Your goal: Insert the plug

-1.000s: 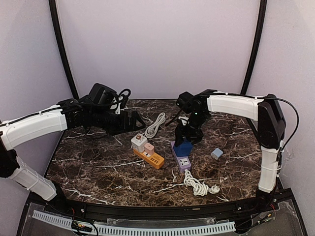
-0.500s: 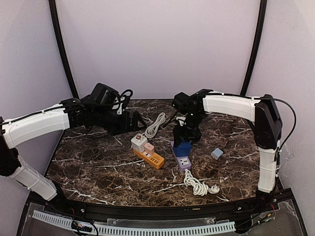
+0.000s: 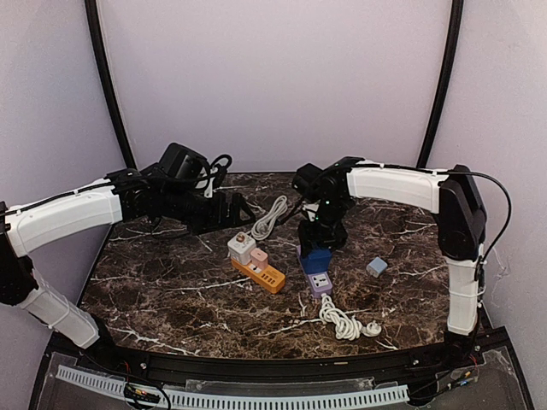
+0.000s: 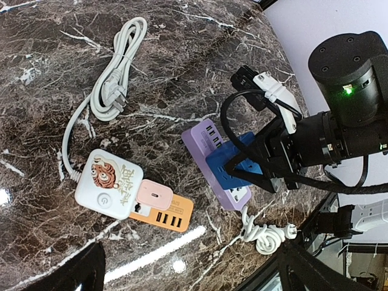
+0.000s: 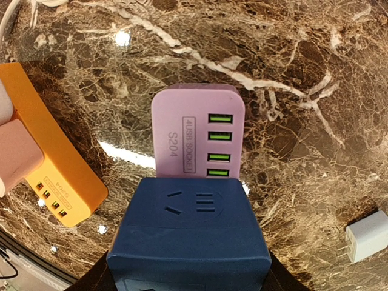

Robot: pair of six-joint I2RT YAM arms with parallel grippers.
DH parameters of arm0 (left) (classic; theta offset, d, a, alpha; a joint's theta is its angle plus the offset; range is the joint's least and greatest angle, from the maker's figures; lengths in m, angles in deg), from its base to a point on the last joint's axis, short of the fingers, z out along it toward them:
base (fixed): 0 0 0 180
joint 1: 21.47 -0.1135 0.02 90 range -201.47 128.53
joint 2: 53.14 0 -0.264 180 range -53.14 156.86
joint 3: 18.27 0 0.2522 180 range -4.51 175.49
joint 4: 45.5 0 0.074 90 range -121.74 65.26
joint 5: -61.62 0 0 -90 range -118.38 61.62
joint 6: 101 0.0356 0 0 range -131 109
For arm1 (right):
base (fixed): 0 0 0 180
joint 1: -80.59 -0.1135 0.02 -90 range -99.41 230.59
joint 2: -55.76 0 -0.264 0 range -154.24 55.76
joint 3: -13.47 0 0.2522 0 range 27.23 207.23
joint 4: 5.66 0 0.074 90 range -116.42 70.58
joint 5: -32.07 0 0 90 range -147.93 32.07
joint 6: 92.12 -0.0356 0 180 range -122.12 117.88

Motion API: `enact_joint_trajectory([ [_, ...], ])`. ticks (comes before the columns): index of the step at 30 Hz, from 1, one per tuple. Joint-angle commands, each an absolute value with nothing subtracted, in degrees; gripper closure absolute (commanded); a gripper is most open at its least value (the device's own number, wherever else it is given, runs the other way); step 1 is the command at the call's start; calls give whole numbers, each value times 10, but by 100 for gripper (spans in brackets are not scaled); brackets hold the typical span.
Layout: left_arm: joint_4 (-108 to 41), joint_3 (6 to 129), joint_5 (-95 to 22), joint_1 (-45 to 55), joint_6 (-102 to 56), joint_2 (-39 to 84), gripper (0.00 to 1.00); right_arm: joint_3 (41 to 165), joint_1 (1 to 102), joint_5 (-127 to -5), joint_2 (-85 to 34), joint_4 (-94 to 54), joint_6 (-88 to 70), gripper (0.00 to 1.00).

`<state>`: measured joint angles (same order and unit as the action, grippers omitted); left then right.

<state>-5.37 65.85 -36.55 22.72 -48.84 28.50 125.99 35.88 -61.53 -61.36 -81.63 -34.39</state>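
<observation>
A dark blue cube plug (image 3: 318,259) sits on the near half of the purple power strip (image 3: 320,282). My right gripper (image 3: 321,237) is shut on it from above. In the right wrist view the blue plug (image 5: 191,236) fills the space between my fingers, over the purple strip (image 5: 197,130), whose green USB ports show beyond it. Whether its pins are seated is hidden. My left gripper (image 3: 243,209) hovers open and empty above the back left of the table. In the left wrist view the plug (image 4: 233,167) and strip (image 4: 206,136) lie at centre right.
An orange power strip (image 3: 267,276) carries a white tiger-print adapter (image 3: 241,247) and a pink plug (image 3: 259,256), left of the purple strip. A coiled white cable (image 3: 270,218) lies behind. The purple strip's white cord (image 3: 346,325) is bundled in front. A small grey-blue charger (image 3: 376,266) lies to the right.
My right wrist and forearm have shifted slightly left while staying over the blue plug. The left arm has barely moved.
</observation>
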Motion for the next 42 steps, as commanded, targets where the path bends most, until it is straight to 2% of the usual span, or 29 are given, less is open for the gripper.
enact_joint_trajectory([
  [1,-38,672,-370,224,-479,285,0,1262,355,-587,-638,-831,-353,100],
  [42,-29,666,-367,224,-491,280,0,1273,313,-525,-718,-870,-389,100],
])
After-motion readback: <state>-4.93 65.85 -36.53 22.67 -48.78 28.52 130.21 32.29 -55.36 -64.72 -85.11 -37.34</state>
